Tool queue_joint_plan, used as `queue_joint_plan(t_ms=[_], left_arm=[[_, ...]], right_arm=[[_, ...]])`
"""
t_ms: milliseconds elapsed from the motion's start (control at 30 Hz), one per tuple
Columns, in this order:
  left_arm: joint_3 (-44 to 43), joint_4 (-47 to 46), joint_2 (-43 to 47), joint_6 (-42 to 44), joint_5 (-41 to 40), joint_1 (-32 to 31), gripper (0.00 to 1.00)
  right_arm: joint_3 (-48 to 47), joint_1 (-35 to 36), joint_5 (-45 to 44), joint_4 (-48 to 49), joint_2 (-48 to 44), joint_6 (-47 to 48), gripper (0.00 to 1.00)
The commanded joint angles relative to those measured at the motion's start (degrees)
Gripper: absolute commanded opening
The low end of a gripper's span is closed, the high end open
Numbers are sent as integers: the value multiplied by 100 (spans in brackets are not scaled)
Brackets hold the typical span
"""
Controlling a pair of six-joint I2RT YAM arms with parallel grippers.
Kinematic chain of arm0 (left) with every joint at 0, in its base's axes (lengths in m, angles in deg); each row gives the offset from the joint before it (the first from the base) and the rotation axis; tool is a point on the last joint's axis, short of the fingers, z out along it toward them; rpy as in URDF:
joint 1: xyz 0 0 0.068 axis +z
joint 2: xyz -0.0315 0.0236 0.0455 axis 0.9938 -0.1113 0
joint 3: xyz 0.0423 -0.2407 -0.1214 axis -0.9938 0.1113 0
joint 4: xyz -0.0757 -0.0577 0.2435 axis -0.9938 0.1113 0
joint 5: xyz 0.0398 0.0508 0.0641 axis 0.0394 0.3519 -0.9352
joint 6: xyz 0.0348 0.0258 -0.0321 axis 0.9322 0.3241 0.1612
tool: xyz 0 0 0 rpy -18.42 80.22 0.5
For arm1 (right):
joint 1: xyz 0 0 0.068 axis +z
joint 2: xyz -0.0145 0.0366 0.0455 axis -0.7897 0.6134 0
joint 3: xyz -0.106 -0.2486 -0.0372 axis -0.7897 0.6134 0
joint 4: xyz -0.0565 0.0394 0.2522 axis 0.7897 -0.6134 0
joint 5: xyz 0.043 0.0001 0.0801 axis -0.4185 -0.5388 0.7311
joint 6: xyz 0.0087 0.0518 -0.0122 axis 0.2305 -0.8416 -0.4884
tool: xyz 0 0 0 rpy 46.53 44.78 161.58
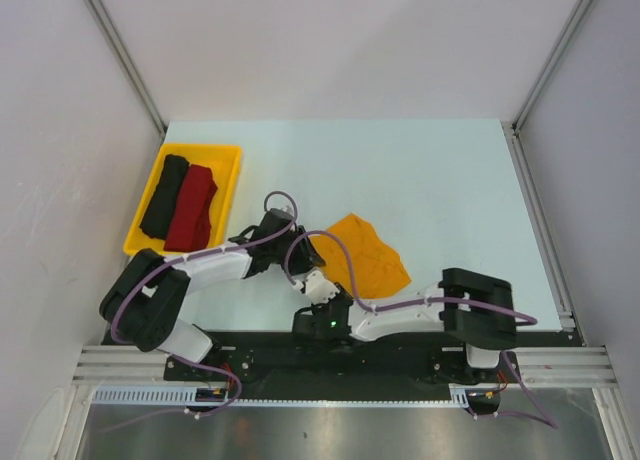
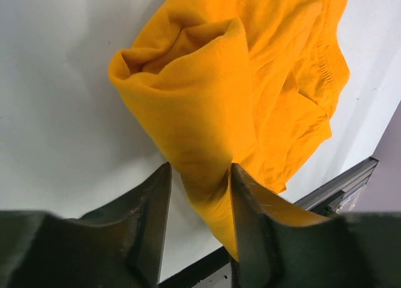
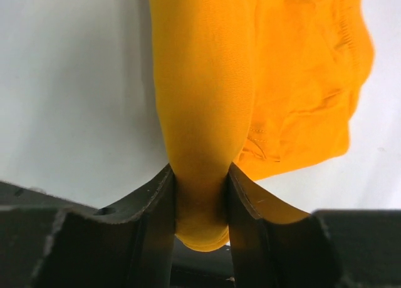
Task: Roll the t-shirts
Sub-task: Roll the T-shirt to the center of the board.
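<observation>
The left gripper [image 2: 200, 175] is opening around, and the right gripper [image 3: 199, 178] closing on, the bunched mustard t-shirt [image 1: 368, 258], at about 3 o'clock from the yellow tray [image 1: 200, 147].

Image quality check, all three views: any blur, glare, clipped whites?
Top external: sharp, even light, only faint shadows on the table, mild sheen on the metal strip at the bottom. Left wrist: left fingers dark and soft, mustard shirt crisp, hem stitching readable. Right wrist: right fingers likewise soft, the pinched fold shaded, table bright, near white.
</observation>
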Motion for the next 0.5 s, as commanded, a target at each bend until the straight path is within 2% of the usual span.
queue_joint_plan(t_ms=[0,200,333,433,467], left_arm=[[-259,18,395,272,170,152,53],[-259,115,869,492,135,284,73],[-128,203,1195,633,91,292,74],[-13,37,1309,615,240,258,68],[66,-25,1318,607,275,231,63]], right_arm=[[551,-407,826,1196,-1038,608,38],[1579,-1373,2601,2286,-2153,846,37],[2036,-2041,3848,2726,-2586,838,36],[2344,-2551,4552,2989,-2770,759,36],[2414,-2666,4711,3069,-2806,732,36]])
